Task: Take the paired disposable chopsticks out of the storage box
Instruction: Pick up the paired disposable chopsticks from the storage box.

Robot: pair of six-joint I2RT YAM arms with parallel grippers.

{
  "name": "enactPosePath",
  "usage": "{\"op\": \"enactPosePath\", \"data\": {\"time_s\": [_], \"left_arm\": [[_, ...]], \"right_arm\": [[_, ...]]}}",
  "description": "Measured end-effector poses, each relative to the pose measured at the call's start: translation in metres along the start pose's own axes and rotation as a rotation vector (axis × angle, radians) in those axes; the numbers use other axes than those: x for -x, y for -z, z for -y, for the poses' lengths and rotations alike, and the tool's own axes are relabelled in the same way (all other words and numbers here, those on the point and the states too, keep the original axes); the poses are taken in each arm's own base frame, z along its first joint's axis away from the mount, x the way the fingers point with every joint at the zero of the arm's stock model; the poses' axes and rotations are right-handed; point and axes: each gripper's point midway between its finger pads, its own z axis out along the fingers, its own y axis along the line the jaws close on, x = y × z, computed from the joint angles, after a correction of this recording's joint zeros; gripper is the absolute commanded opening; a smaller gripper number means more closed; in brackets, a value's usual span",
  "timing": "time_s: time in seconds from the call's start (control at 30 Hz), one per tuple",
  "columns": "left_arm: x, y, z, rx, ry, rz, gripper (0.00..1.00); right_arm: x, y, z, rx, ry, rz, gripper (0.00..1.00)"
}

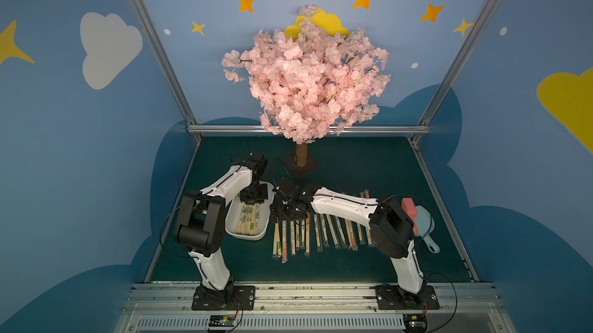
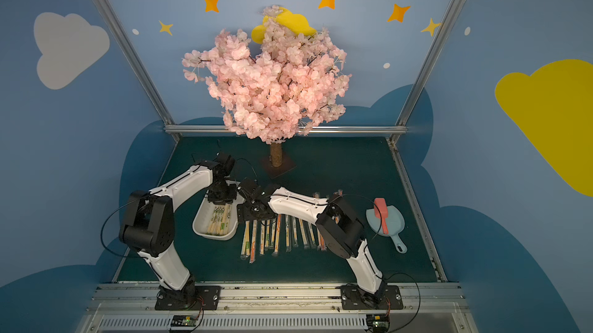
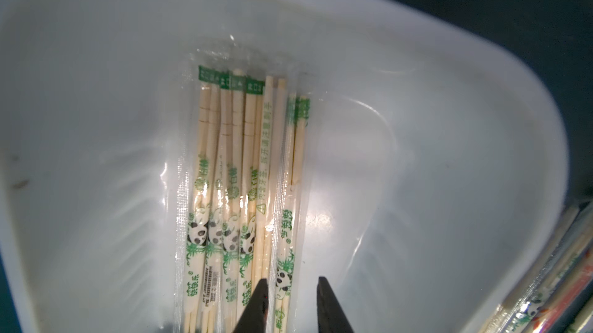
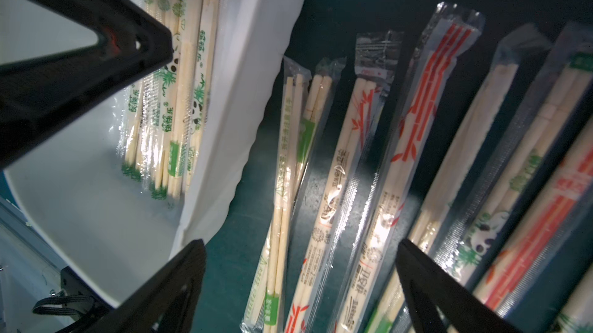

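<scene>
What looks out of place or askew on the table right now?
Nothing spilled or damaged. The two green-printed pairs nearest the box overlap at an angle; the other laid-out pairs lie roughly side by side. Pairs inside sit neatly together.

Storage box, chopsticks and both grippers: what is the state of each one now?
storage box, holds several pairs.
chopsticks in the box, lying side by side.
chopsticks on the table, in a row beside the box.
left gripper, open, straddling one boxed pair.
right gripper, wide open, empty, above the row.
</scene>
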Motion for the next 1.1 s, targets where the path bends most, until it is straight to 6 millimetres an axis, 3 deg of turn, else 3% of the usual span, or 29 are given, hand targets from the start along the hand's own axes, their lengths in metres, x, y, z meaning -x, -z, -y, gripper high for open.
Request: {"op": "enactPosePath", "data": {"time_s": [0.23,0.43,0.53,0.73,1.1], "left_arm": [[0.001,0.000,-0.001,0.006,0.002,0.003,0.30],[0.002,0.000,0.000,0.004,0.006,0.007,0.40],[0.000,-0.002,-0.001,0.006,0.006,0.003,0.41],[-0.004,-0.012,-0.003,0.019,0.004,-0.018,0.39],[-0.010,-0.037,-0.001,0.040,-0.014,-0.069,0.35]], "right_arm": [[-0.001,0.000,-0.001,-0.003,0.007,-0.011,0.95],[-0.003,0.002,0.005,-0.016,0.003,-0.014,0.96],[-0.001,0.007,0.006,-0.013,0.000,-0.008,0.96],[0.001,0.016,0.002,0.003,-0.002,0.009,0.96],[-0.005,0.011,0.008,-0.009,-0.010,-0.007,0.96]]}}
